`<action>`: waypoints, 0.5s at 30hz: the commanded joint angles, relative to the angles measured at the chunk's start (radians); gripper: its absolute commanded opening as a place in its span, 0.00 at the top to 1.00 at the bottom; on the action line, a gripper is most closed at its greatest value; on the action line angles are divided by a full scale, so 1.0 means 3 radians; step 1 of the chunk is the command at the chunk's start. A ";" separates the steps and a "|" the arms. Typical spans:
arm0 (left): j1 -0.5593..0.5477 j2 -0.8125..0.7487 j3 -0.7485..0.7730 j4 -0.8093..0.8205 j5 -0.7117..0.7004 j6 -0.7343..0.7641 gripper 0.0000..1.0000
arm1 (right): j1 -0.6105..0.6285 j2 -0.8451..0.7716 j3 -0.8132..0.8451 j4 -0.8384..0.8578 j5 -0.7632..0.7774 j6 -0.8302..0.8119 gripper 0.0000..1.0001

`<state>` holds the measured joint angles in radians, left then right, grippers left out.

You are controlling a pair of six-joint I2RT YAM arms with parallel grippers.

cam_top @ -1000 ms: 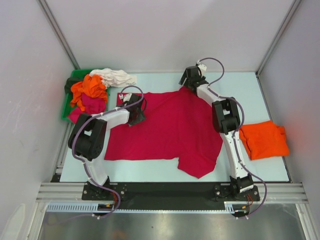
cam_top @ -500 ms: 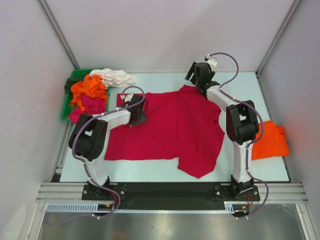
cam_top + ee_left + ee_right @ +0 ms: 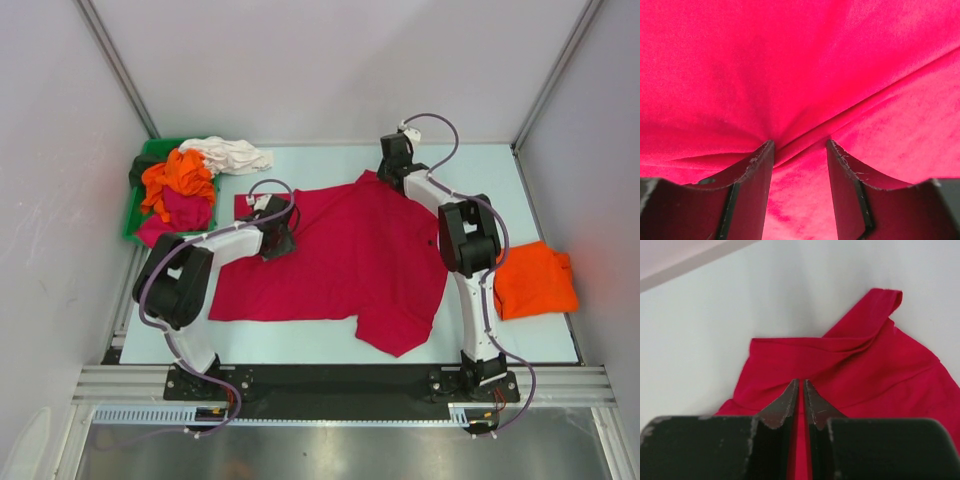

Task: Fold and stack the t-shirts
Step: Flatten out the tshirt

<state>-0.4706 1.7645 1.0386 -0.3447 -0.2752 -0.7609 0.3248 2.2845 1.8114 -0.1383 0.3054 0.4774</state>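
Spreading across the middle of the white table (image 3: 300, 335), the crimson-red t-shirt (image 3: 340, 260) lies mostly flat, with one short sleeve pointing toward the near edge, right of centre.

The left gripper (image 3: 278, 240) is down on the left part of this shirt, near its far-left edge. In the left wrist view its fingers (image 3: 752, 175) stand partway apart with a ridge of the red cloth gathered between them, and creases run out from both tips. It rests on the shirt, holding nothing.

The right gripper (image 3: 388, 172) reaches to the far edge of the same shirt, right of centre, with the right arm stretched out over the cloth. In the right wrist view its fingers (image 3: 782, 407) are clenched almost together, with only a thin strip of red showing between them. They hold nothing, just above the cloth near its far hem. Past the tips the hem is rumpled into a few folds, and a doubled-over corner sticks out to the right onto the bare table.

A folded orange t-shirt (image 3: 535, 280) lies by itself near the right edge of the table, partly hidden behind the right arm and apart from the red one.

At the far left corner stands a green bin (image 3: 135, 205) heaped with loose shirts: another orange t-shirt (image 3: 178, 175) on top, a magenta t-shirt (image 3: 185, 210) on the near side, a dark t-shirt (image 3: 143, 170) at the left, and a white t-shirt (image 3: 232, 155) spilling over to the right onto the table.
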 commanded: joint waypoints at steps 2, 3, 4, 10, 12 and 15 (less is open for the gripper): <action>-0.0057 -0.0155 -0.0057 -0.0109 0.0074 -0.0061 0.48 | -0.0040 0.0142 0.0251 -0.0178 0.0025 -0.0032 0.89; -0.0058 -0.0150 -0.0056 -0.0114 0.0064 -0.0061 0.48 | -0.0045 0.0198 0.0266 -0.0183 0.0025 -0.0037 0.89; -0.0058 -0.0150 -0.0051 -0.0114 0.0058 -0.0051 0.48 | -0.0045 0.0218 0.0307 -0.0199 0.0025 -0.0037 0.89; -0.0052 -0.0099 0.0081 -0.0180 -0.0003 -0.0036 0.46 | -0.0050 0.0484 0.0522 -0.0286 0.0025 -0.0037 0.89; -0.0058 -0.0134 0.0138 -0.0181 -0.0099 -0.0021 0.44 | -0.0060 0.0535 0.0604 -0.0291 0.0015 -0.0042 0.90; -0.0052 -0.0119 0.0301 -0.0221 -0.0177 0.0041 0.42 | -0.0075 0.0694 0.0818 -0.0382 -0.0021 -0.0027 0.90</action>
<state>-0.4805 1.7580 1.0523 -0.3847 -0.2852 -0.7589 0.3088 2.4466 1.9621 -0.2276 0.3058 0.4755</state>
